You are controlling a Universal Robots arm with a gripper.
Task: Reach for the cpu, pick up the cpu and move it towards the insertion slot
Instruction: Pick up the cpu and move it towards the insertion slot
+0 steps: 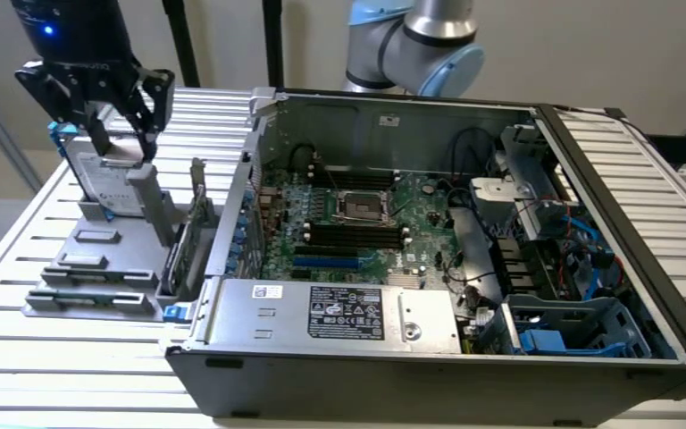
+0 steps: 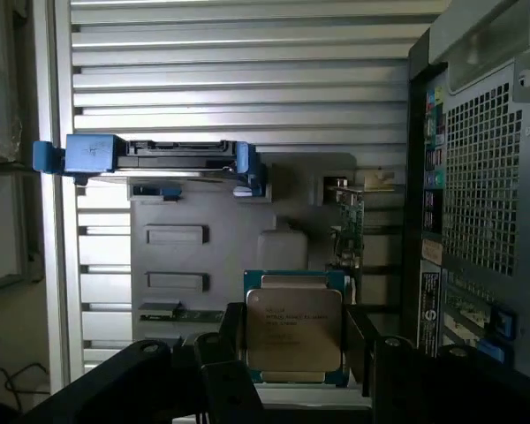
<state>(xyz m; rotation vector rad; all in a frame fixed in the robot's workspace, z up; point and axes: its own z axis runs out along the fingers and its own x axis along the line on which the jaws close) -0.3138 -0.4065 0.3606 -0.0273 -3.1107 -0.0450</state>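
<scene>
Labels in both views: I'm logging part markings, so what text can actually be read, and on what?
None can be read.
cpu: dark printed lines on its metal top, too blurred.
power supply sticker: black label with small print and logos, too small.
hard drive: label print, too small.
computer case: coloured stickers, illegible.
</scene>
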